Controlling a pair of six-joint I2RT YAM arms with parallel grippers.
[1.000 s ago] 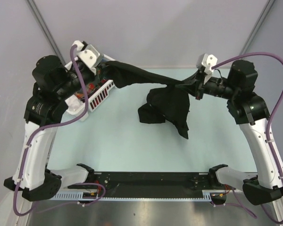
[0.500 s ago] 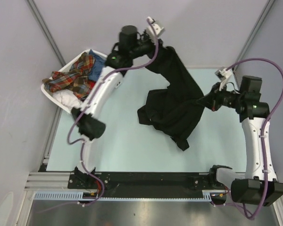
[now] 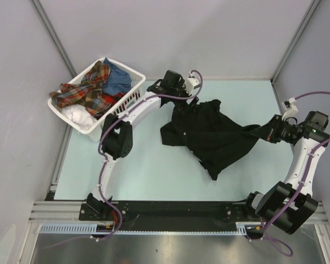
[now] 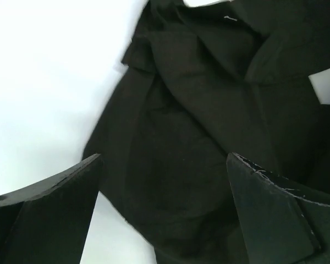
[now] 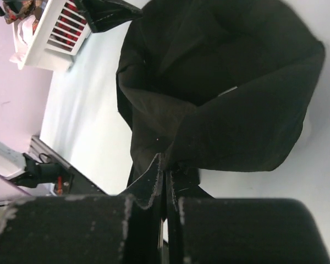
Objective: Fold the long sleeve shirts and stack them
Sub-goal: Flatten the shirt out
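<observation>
1. top view: the black shirt [image 3: 209, 135] lies crumpled in the middle of the desk [image 3: 137, 165], with one edge drawn out to the right into my right tool [image 3: 264, 133], which is clamped on that cloth. my left tool [image 3: 191, 93] hangs over the shirt's far edge, spread wide and holding nothing. the risk i see: with nothing pinning the far side, a pull from the right alone would likely drag the whole bundle sideways rather than spread it flat. the plaid shirt [image 3: 88, 88] and blue shirt [image 3: 118, 80] lie in the basket [image 3: 129, 102] at the far left, side by side.
2. left wrist view: my left tool [image 4: 164, 158] is at full spread, and the black shirt [image 4: 198, 99] lies below the gap in overlapping folds. i cannot tell whether the tips touch it. closing here could pinch several layers at once and leave a twist in the shirt.
3. right wrist view: my right tool [image 5: 165, 187] is pressed tight on a thin ridge of the black shirt [image 5: 220, 82]. the bite looks small, so tension might slip the cloth free.
</observation>
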